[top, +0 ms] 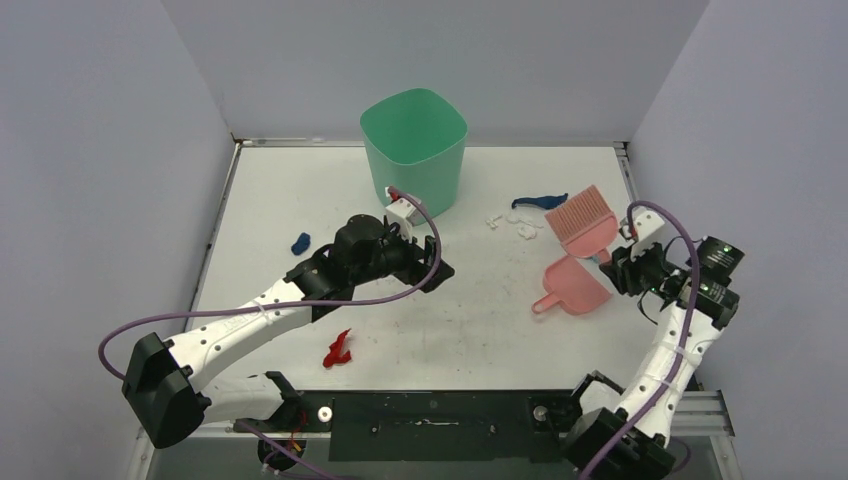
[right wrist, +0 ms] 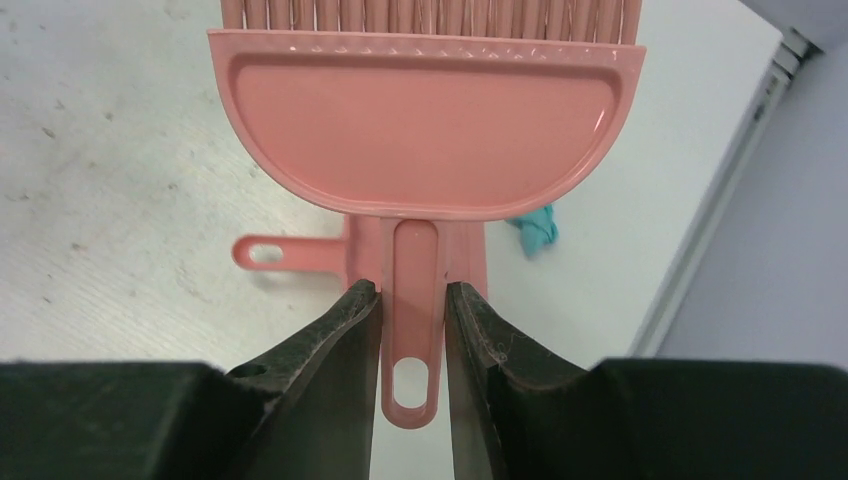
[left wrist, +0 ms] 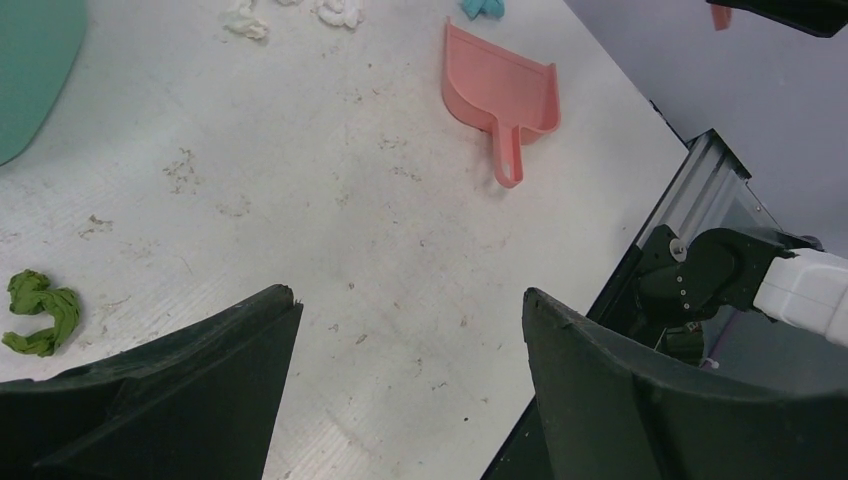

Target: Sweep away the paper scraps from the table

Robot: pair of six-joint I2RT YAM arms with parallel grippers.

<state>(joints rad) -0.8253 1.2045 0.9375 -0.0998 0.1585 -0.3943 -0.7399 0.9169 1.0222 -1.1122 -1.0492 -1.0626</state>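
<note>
My right pincer is clenched on the thin handle of the pink plastic hand brush, one black finger on each side and the bristles pointing away from the wrist. It hangs far to the right of the mint-green plastic bin. The pink plastic dustpan lies flat on the white tabletop just below the brush, its handle on the side nearer the bin. My left pincer is released, jaws wide with nothing between them, hovering just in front of the bin.

The paper scraps are scattered. To the bin's right, between it and the brush, sit small white bits and a dark blue strip that reaches close to the bristles. A teal scrap shows beside the dustpan, on the side away from the bin. Left of the bin lies a dark blue scrap. A red scrap is well in front of the bin, beside my left forearm. A green scrap lies just outside one left finger. The left arm stretches across the space before the bin, between the brush and the scraps on the bin's left.
</note>
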